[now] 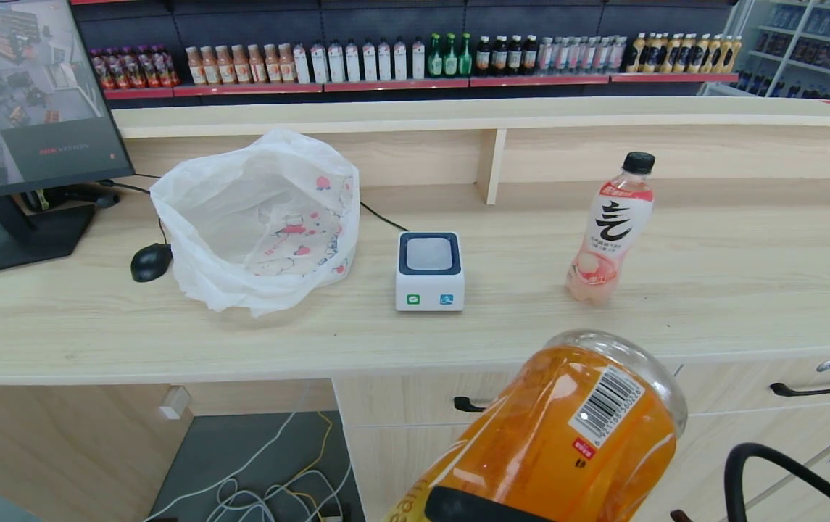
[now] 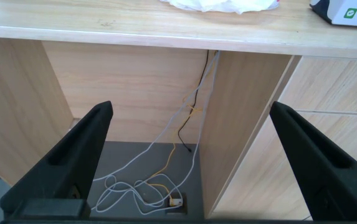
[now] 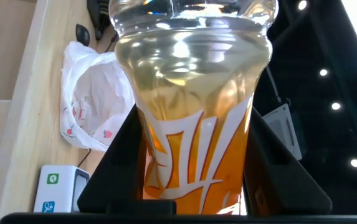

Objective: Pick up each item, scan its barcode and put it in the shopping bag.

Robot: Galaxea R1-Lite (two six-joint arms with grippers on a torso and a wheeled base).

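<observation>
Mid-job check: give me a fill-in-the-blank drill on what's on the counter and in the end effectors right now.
1. The clear plastic bottle gripped by the right end effector holds a drink coloured ____.
2. The pink drink bottle with the black cap stands ____ on the pale wooden counter.
3. By the robot's sides, the white plastic shopping bag lies to the ____ of the white box-shaped scanner.
4. The left end effector, below the counter's edge, holds ____.

Missing words: orange; upright; left; nothing.
</observation>
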